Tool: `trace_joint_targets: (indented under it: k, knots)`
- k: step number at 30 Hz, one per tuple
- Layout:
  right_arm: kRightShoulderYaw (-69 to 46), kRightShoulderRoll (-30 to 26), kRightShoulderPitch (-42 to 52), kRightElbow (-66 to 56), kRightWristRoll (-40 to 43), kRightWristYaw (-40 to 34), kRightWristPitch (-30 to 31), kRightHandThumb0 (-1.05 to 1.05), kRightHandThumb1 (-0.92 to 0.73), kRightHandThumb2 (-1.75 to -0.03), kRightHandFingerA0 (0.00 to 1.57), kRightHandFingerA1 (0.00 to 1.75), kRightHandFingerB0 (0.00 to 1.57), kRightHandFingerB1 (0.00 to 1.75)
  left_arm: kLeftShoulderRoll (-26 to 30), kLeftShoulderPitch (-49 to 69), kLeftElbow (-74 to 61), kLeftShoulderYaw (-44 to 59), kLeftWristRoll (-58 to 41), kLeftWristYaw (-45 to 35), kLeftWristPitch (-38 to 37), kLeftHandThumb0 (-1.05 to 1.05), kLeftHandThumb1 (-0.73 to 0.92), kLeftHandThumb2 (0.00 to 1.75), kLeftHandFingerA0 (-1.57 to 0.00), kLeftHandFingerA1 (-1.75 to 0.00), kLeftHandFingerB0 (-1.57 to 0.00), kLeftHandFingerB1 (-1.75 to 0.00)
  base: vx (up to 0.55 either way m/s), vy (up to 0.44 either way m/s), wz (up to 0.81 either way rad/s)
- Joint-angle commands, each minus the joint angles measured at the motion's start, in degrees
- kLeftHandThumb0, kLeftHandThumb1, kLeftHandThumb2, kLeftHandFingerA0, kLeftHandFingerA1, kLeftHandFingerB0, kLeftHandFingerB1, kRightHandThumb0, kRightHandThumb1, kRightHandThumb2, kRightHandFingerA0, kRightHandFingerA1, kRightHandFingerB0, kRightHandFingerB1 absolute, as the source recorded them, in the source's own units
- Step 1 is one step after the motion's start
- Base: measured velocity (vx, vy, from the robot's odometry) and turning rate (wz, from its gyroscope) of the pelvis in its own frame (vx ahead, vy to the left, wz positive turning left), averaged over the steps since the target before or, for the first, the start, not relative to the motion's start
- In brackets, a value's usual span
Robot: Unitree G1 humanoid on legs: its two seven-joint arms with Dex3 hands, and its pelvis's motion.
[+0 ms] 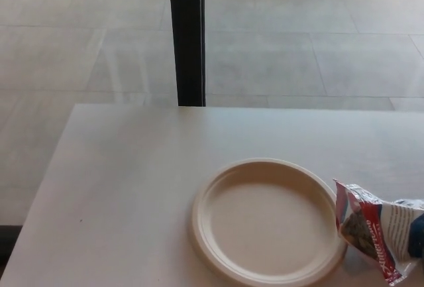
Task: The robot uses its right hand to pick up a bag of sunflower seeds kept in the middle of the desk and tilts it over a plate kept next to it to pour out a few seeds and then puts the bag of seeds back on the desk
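The bag of sunflower seeds [376, 234] is red, white and blue, and lies crumpled at the right edge of the picture. Its open mouth faces the plate and overlaps the plate's right rim, with seeds showing inside. The cream round plate [265, 270] rests on the white desk [126, 187] and holds nothing. A dark blue patch at the far right edge touches the bag; I cannot tell whether it is print or something else. Neither hand shows.
Beyond the desk's far edge stands a black vertical post [188, 35] against a grey tiled floor [298, 42]. The desk's left edge runs diagonally towards the bottom left corner.
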Motion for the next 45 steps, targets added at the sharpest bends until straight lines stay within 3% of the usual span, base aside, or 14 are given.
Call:
trace_joint_targets:
  k: [1, 6, 7, 8, 11, 12, 22, 23, 24, 25, 26, 41, 44, 45]
  knots:
    - [6.53, -2.77, 1.72, -1.61, -6.89, 4.30, -0.26, -0.82, -0.50, -0.90, 0.01, 0.32, 0.00, 0.11, 0.52, 0.20, -0.30, -0.07, -1.09, 0.38, -0.52, -0.79, 0.73, 0.62, -0.49, -0.49, -0.36, -0.33, 0.00, 0.000, 0.00]
    - [10.58, -3.39, 0.25, 2.29, -9.71, 4.52, -0.98, -0.85, -0.51, -0.93, 0.01, 0.29, 0.00, 0.10, 0.62, 0.76, -0.39, -0.68, -0.80, -0.14, -1.49, -0.80, 0.74, 0.63, -0.49, -0.49, -0.34, -0.34, 0.00, 0.000, 0.00]
    - [11.04, -3.58, -0.11, 2.09, -10.21, 4.53, -0.46, -0.85, -0.51, -0.92, 0.01, 0.21, 0.00, 0.10, 0.67, 0.83, -0.41, -0.60, -0.90, -0.14, -1.63, -0.85, 0.60, 1.00, -0.44, -0.58, -0.27, -0.47, 0.00, 0.000, 0.00]
    - [11.29, -3.50, -0.38, 2.64, -10.58, 4.36, -0.80, -0.85, -0.51, -0.92, 0.00, 0.18, 0.00, 0.10, 0.66, 0.71, -0.31, -0.46, -1.07, 0.04, -1.32, -0.80, 0.72, 0.62, -0.51, -0.48, -0.37, -0.34, 0.00, 0.000, 0.00]
    - [12.27, -3.78, -1.25, 3.28, -12.06, 4.31, -0.22, -0.86, -0.52, -0.93, 0.00, 0.17, 0.00, 0.10, 0.75, 0.24, -0.03, -0.18, -1.41, -0.06, -0.65, -0.87, 0.61, 0.98, -0.49, -0.59, -0.31, -0.47, 0.00, 0.000, 0.00]
    - [12.51, -3.76, -1.45, 3.49, -12.48, 4.31, -0.24, -0.85, -0.52, -0.92, 0.02, 0.25, 0.00, 0.11, 0.84, 0.25, 0.00, -0.52, -1.04, 0.09, -0.76, -0.83, 0.70, 0.65, -0.52, -0.50, -0.36, -0.34, 0.00, 0.000, 0.00]
    - [16.12, -3.58, -1.99, 5.60, -17.37, 3.79, -2.30, -0.77, -0.61, -0.58, 0.00, 0.31, 0.00, 0.17, 0.96, 0.17, 0.03, -1.88, -0.27, 1.32, -1.11, -0.82, 0.71, 0.65, -0.53, -0.50, -0.37, -0.34, 0.00, 0.000, 0.00]
    - [16.72, -3.80, -1.90, 5.56, -18.30, 3.68, -2.80, -0.77, -0.47, -0.89, 0.00, 0.24, 0.00, 0.16, 0.97, 0.21, -0.05, -1.94, -0.38, 1.25, -1.15, -0.83, 0.70, 0.65, -0.53, -0.50, -0.37, -0.35, 0.00, 0.000, 0.00]
    - [17.75, -3.94, -1.85, 5.66, -19.77, 3.43, -2.92, -0.72, -0.44, -0.87, 0.01, 0.25, 0.00, 0.20, 0.92, 0.22, 0.08, -1.97, -0.44, 1.19, -1.14, -0.87, 0.61, 1.00, -0.49, -0.59, -0.31, -0.46, 0.00, 0.000, 0.00]
    - [18.35, -3.96, -1.86, 5.95, -20.62, 3.26, -3.09, -0.72, -0.45, -0.86, 0.00, 0.24, 0.00, 0.20, 0.89, 0.21, 0.16, -1.94, -0.55, 1.17, -1.08, -0.82, 0.71, 0.62, -0.55, -0.52, -0.38, -0.35, 0.00, 0.000, 0.00]
    - [18.94, -4.04, -1.70, 6.16, -21.47, 3.03, -3.26, -0.76, -0.46, -0.87, 0.00, 0.22, 0.00, 0.18, 0.88, 0.14, 0.23, -1.81, -0.75, 1.13, -0.90, -0.88, 0.60, 0.99, -0.49, -0.59, -0.31, -0.46, 0.00, 0.000, 0.00]
    - [27.51, -6.54, -5.02, 14.64, -33.61, 0.51, -8.83, -0.71, -0.49, -0.56, 0.00, 0.26, 0.00, 0.13, 0.66, 0.32, 0.03, -2.22, -0.57, 0.90, -1.20, -0.84, 0.62, 1.00, -0.49, -0.60, -0.33, -0.47, 0.00, 0.000, 0.00]
    - [28.26, -6.74, -5.69, 15.20, -34.52, -0.15, -9.07, -0.68, -0.38, -0.82, 0.00, 0.21, 0.00, 0.19, 0.62, 0.30, 0.23, -2.43, -0.40, 1.17, -1.31, -0.83, 0.70, 0.64, -0.53, -0.50, -0.37, -0.34, 0.00, 0.000, 0.00]
    - [28.58, -6.42, -6.20, 15.61, -34.87, -0.56, -9.24, -0.68, -0.38, -0.82, 0.00, 0.20, 0.00, 0.18, 0.62, 0.31, 0.26, -2.26, -0.64, 1.27, -1.17, -0.85, 0.61, 0.99, -0.49, -0.59, -0.31, -0.46, 0.00, 0.000, 0.00]
